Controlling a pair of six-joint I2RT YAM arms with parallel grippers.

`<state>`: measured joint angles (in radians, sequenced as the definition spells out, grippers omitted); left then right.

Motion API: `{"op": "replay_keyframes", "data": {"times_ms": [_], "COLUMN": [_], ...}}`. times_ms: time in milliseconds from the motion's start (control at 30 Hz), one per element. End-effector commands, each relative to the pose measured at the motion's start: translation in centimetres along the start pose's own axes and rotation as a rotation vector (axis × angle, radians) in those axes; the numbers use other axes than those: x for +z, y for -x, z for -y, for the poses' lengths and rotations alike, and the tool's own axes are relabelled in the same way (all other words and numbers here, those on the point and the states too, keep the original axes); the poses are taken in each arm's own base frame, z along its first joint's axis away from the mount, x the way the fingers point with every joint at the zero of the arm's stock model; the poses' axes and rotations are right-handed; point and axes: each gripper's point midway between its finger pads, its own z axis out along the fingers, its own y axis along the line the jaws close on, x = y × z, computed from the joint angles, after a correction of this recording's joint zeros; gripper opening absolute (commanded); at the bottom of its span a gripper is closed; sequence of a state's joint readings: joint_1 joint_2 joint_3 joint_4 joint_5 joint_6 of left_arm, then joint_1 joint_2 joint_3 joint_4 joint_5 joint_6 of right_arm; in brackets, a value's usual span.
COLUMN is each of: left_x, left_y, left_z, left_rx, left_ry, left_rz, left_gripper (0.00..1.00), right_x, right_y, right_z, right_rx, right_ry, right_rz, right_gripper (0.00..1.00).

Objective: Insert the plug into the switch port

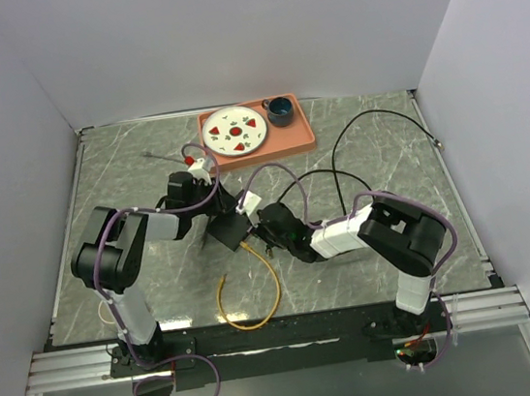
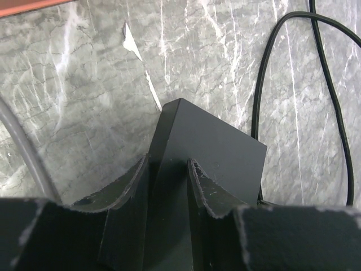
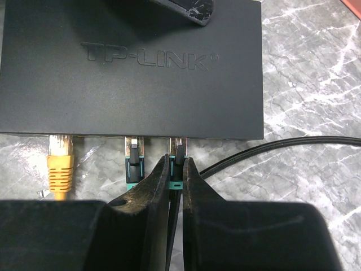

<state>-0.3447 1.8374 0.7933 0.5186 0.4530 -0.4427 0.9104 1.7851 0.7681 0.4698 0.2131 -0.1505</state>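
The black switch box (image 3: 141, 68), marked TP-LINK, lies mid-table (image 1: 228, 230). Along its near edge a yellow plug (image 3: 60, 164) and a black-and-teal plug (image 3: 133, 161) sit in ports. My right gripper (image 3: 176, 172) is shut on a second black-and-teal plug (image 3: 178, 158), whose clear tip is at the port (image 3: 179, 141) in the box's edge. My left gripper (image 2: 168, 169) is shut on the box (image 2: 208, 152), one finger on each face, holding its far end. A left fingertip (image 3: 186, 8) shows over the box's top in the right wrist view.
An orange tray (image 1: 302, 137) with a plate (image 1: 236, 129) and dark cup (image 1: 280, 109) stands at the back. A yellow cable (image 1: 258, 296) loops toward the front edge. Black cables (image 1: 354, 128) run across the right half and beside the box (image 2: 259, 101).
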Motion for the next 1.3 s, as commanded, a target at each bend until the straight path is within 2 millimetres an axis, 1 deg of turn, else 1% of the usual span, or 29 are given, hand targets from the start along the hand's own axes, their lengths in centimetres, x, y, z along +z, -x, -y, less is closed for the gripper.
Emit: {"op": "replay_keyframes", "data": {"times_ms": [0,67,200,333,533,633,700,767,800,900,1000,1033,1067,1100,1133,1167,1233,1267], "left_x": [-3.2,-3.6,-4.1,-4.2,-4.0,-4.1,-4.1,-4.1,-4.1,-3.8,-3.3,-3.2,-3.1,-2.9,-2.8,-2.9,-2.9,-2.9], "left_y": [-10.0,-10.4,-11.1,-12.0,-13.6,-14.2,-14.5,-14.7,-14.6,-14.2,-13.3,-13.0,-12.5,-12.2,-11.8,-11.3,-10.5,-9.7], "left_z": [10.7,10.9,11.0,11.2,11.8,11.6,11.5,11.3,11.2,10.9,10.3,10.1,9.5,9.0,8.5,7.6,6.7,5.9], "left_rx": [-0.135,-0.137,-0.139,-0.138,-0.136,-0.14,-0.138,-0.138,-0.133,-0.12,-0.116,-0.115,-0.124,-0.128,-0.133,-0.147,-0.164,-0.173], "left_ry": [-0.375,-0.374,-0.372,-0.378,-0.394,-0.395,-0.391,-0.382,-0.379,-0.348,-0.302,-0.292,-0.273,-0.248,-0.233,-0.211,-0.19,-0.173], "left_rz": [-0.392,-0.401,-0.419,-0.454,-0.505,-0.523,-0.532,-0.536,-0.534,-0.519,-0.488,-0.477,-0.463,-0.447,-0.432,-0.415,-0.39,-0.366], "left_gripper": [0.32,0.32,0.32,0.32,0.32,0.32,0.32,0.33,0.33,0.35,0.38,0.42,0.45,0.47,0.51,0.52,0.57,0.58], "right_x": [1.5,1.6,1.8,1.7,1.6,1.2,0.7,0.7,0.6,0.6,0.4,0.4,0.3,0.2,0.1,0.0,-0.3,-0.5], "right_y": [8.6,8.7,9.1,9.5,9.8,10.1,10.7,10.7,11.0,10.6,9.6,9.2,8.8,8.1,7.5,7.0,5.7,5.5], "right_z": [0.6,1.2,1.6,1.1,0.9,0.8,0.6,0.5,0.5,0.3,-0.2,-0.3,-0.4,-0.6,-0.8,-0.9,-1.4,-1.4], "right_rx": [0.052,0.068,0.079,0.075,0.069,0.07,0.07,0.064,0.062,0.058,0.061,0.065,0.067,0.066,0.069,0.077,0.083,0.087], "right_ry": [-0.03,-0.042,-0.041,-0.014,0.003,0.016,0.029,0.039,0.041,0.054,0.075,0.083,0.088,0.098,0.105,0.112,0.131,0.132], "right_rz": [0.263,0.267,0.274,0.291,0.303,0.308,0.324,0.313,0.315,0.294,0.254,0.24,0.226,0.198,0.182,0.167,0.133,0.127], "right_gripper": [0.0,0.0,0.0,0.0,0.0,0.0,0.0,0.0,0.0,0.0,0.0,0.0,0.0,0.0,0.0,0.02,0.05,0.08]}}
